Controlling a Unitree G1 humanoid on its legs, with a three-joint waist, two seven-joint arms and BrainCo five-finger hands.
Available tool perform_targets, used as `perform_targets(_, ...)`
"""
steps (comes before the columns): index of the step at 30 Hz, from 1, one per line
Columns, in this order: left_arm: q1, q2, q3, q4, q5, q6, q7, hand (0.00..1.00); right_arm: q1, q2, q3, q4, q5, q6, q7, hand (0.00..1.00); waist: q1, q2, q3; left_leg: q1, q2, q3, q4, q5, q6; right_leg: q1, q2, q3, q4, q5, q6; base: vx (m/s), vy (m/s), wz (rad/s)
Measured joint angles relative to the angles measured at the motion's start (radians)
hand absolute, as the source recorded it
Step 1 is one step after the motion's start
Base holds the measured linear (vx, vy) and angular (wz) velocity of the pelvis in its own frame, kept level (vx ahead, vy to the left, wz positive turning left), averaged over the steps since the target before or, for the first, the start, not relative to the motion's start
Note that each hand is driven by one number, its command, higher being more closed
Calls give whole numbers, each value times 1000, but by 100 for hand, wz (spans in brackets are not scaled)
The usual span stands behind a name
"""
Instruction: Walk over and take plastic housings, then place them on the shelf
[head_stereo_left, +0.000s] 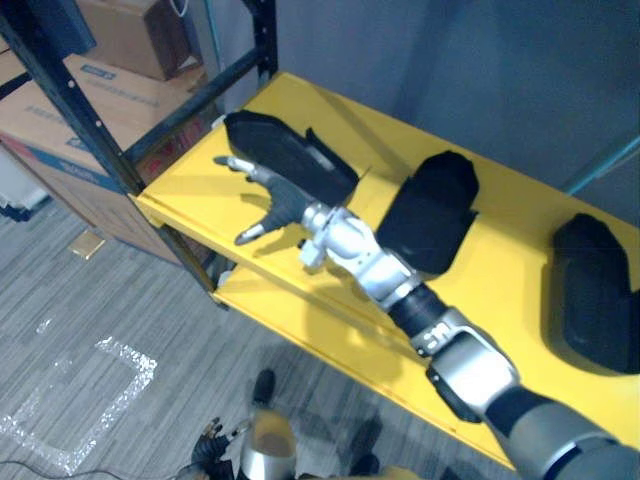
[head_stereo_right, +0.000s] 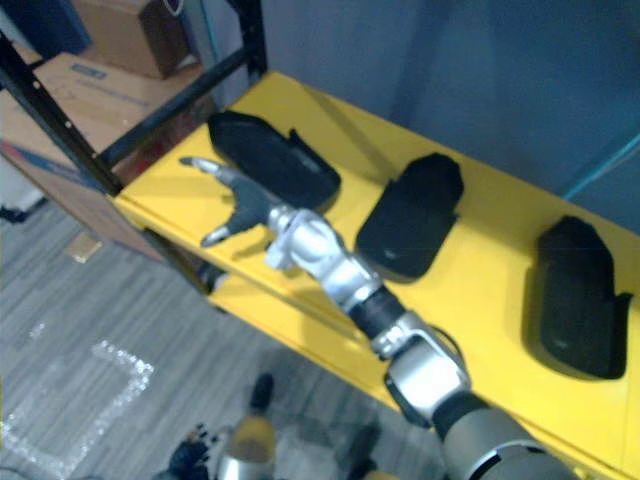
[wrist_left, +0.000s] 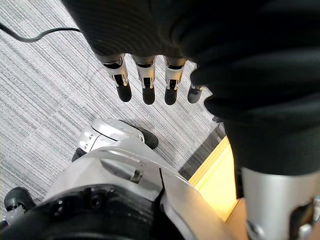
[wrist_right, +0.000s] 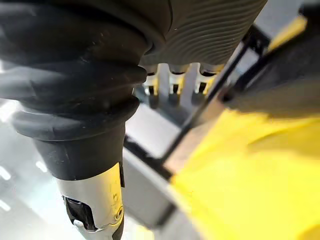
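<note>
Since my right hand (head_stereo_left: 272, 203) is splayed wide with nothing in it, I'd say the placing part isn't done and the next step is grasping the middle housing. All three housings are lying on the yellow shelf (head_stereo_left: 520, 195): left housing (head_stereo_left: 290, 155) just beside my fingers, middle housing (head_stereo_left: 430, 212) right next to my forearm, right housing (head_stereo_left: 595, 290) well apart from me.

What worries me:

- My fingertips sit so close to the left housing that I can't tell if one is touching it. If I pull back with a finger hooked on its edge, it probably slides with me. Smooth plastic on a painted shelf won't grip much, and the front corner is near.
- My arm runs between the left and middle housings. Any sideways swing while backing off could shove the middle one toward the front lip.
- That black post (head_stereo_left: 80, 100) stands just off the shelf corner, so swinging out that way could clip it.

Left hand (wrist_left: 146, 85) hangs over the floor (wrist_left: 45, 85), fingers straight, empty.
</note>
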Motion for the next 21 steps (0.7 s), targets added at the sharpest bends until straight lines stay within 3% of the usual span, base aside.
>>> perform_targets(3,0,8,0,16,9,2,2,0,-35,-83,27,0,-166,-1,21,0,-16,-16,-15,0,5,3,0,2,-2,1,7,4,-12,9,-2,-37,-4,-5)
perform_targets(9,-1,11,-3,18,11,12,14,0,-82,-203,77,10,-347,35,38,0,-19,-27,-43,-3,20,9,0,6,-8,1,28,14,-40,29,-11,-33,-5,-5)
perform_targets(16,-2,22,-3,22,10,44,27,0,-100,-287,76,15,-345,30,45,0,-20,-49,-70,-10,30,18,0,7,-10,-6,39,24,-56,39,-15,-27,-5,-4)
perform_targets(21,-2,26,-2,22,10,52,34,0,-100,-298,76,42,-343,17,59,0,-18,-57,-79,-10,30,20,0,8,-10,-6,39,25,-59,43,-15,-3,1,-1)
